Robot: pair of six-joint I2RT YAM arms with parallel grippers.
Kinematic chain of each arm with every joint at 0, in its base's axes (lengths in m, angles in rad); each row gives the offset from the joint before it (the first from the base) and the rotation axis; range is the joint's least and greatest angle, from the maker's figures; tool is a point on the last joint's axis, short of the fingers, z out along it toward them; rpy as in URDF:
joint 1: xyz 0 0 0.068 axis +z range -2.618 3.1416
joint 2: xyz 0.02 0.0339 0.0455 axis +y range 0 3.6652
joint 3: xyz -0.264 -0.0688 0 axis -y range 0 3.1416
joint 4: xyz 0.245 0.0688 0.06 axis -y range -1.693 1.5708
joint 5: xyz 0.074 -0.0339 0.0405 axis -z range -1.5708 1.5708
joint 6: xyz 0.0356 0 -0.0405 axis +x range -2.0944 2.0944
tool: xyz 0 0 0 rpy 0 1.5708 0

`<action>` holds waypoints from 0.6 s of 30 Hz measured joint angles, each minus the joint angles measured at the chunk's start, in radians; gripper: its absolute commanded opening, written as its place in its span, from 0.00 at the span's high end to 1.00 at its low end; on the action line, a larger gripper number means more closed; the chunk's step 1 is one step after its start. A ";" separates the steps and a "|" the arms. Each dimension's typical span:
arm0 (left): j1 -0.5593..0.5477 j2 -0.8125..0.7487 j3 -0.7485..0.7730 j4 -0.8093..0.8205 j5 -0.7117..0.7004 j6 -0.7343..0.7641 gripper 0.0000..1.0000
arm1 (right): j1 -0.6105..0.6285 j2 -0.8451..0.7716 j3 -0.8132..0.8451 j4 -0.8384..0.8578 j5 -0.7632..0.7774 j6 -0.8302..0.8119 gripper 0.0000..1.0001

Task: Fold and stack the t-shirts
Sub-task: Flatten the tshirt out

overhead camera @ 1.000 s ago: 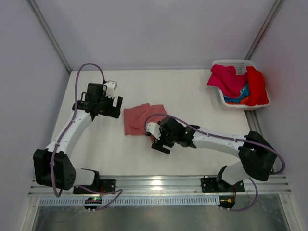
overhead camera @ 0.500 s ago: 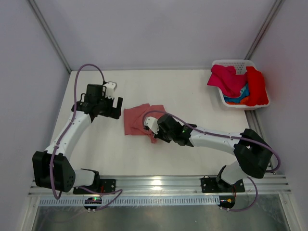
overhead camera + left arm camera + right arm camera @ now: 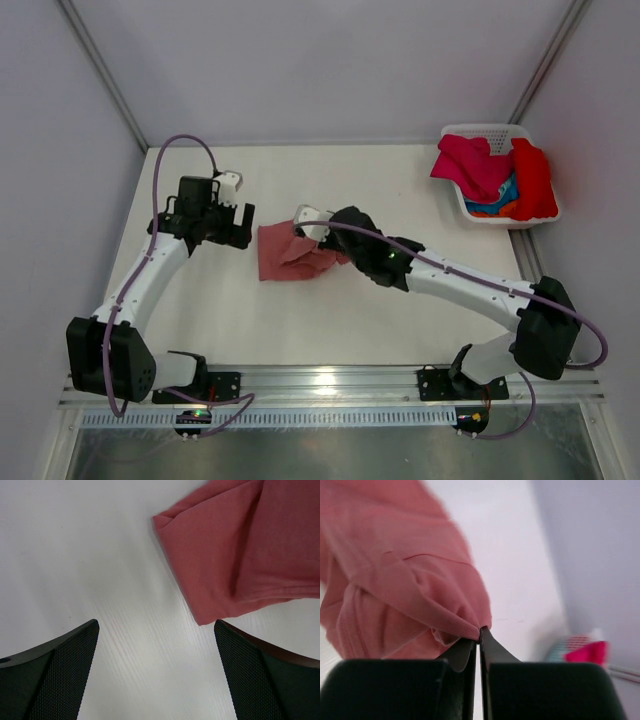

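Observation:
A salmon t-shirt lies partly folded in the middle of the white table, also in the left wrist view. My right gripper is shut on a hem of this shirt, pinching the cloth at the fingertips and holding that part raised. My left gripper hovers at the shirt's left edge, open, with only bare table between its fingers. More t-shirts, magenta, red and blue, are heaped in the basket at the far right.
The white plastic basket stands at the back right corner of the table, blurred in the right wrist view. Grey walls close the table on three sides. The arm bases sit on a metal rail at the near edge.
My right gripper moved up and toward the back from the shirt's near edge, shut on the hem and lifted it, bunching the right half of the shirt. The left arm stayed put.

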 measured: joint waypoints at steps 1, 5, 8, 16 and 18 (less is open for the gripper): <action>0.000 0.000 0.000 0.000 0.000 0.000 0.01 | -0.003 -0.008 0.047 0.010 0.037 -0.047 0.97; 0.000 0.000 0.000 0.000 0.005 0.000 0.01 | -0.012 -0.040 0.199 0.118 0.164 -0.249 0.97; 0.000 0.000 0.000 0.000 0.011 0.000 0.01 | -0.011 -0.069 0.253 0.232 0.235 -0.420 0.97; 0.000 0.015 0.000 -0.001 0.036 0.000 0.01 | -0.012 -0.079 0.346 0.407 0.326 -0.722 0.97; 0.000 0.023 0.000 -0.004 0.051 0.003 0.01 | -0.013 -0.079 0.348 0.380 0.330 -0.699 0.97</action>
